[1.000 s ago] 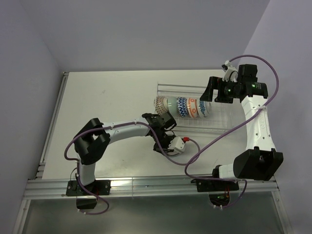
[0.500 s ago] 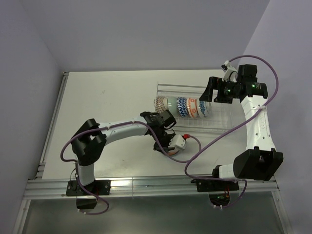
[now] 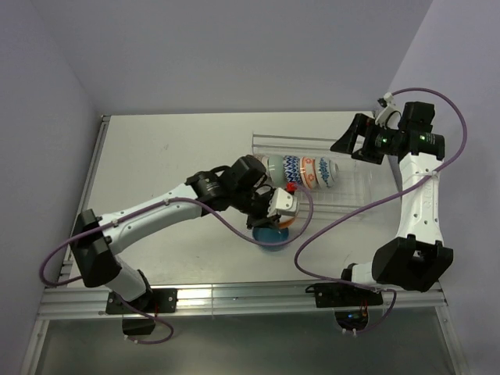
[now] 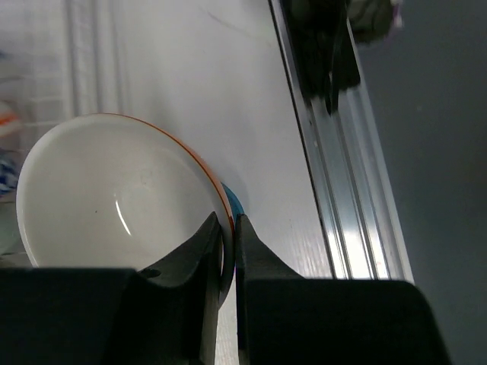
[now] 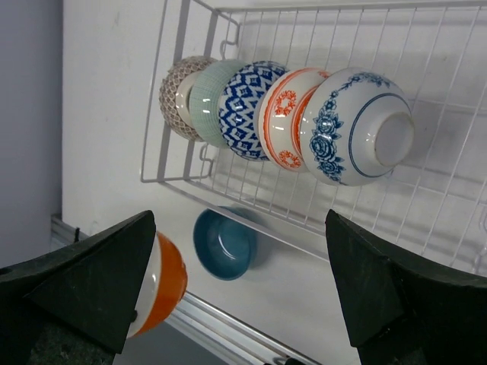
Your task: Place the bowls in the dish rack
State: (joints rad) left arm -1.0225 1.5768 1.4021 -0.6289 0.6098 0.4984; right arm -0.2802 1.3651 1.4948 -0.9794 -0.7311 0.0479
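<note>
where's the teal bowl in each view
Top external: teal bowl, centre, under the left pincer.
Left wrist: teal sliver behind the rim of the orange bowl.
Right wrist: lower centre, upright.
Landmark: the dish rack beside it.

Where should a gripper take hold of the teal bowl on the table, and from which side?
Pinch its rim from above, one finger inside, one outside: the teal bowl sits upright, mouth upward. Choose the side away from the dish rack, whose wires stand close.
</note>
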